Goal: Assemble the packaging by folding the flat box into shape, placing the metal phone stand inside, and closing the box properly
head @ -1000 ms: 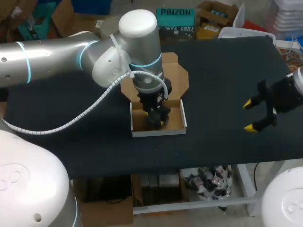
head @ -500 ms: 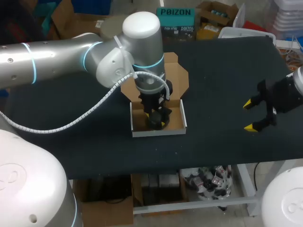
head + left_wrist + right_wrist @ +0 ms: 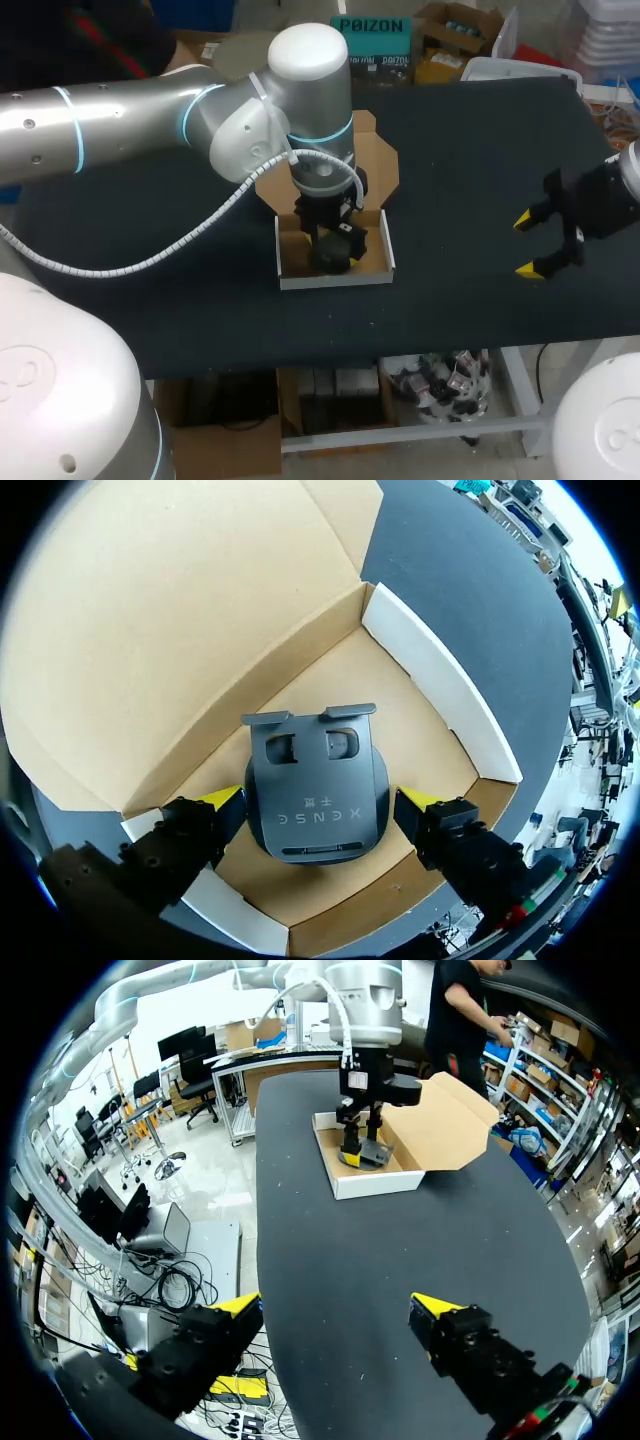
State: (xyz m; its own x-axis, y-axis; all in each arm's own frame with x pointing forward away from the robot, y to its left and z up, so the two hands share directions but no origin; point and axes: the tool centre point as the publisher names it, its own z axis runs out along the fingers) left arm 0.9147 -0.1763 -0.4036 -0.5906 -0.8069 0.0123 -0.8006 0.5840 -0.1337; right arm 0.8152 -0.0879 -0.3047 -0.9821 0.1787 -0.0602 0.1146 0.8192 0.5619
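With the left hand (image 3: 320, 800) open around the metal phone stand (image 3: 318, 765) low inside the folded cardboard box (image 3: 440, 680), rise straight; the right hand (image 3: 527, 244) hangs wide open, empty, over the tabletop (image 3: 450, 150).

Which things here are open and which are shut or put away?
Brown cardboard box with white outer walls: folded up, lid open.
Dark grey metal phone stand: inside the box.
Left gripper: straddling the stand; open.
Right gripper: open, empty, above the black table.
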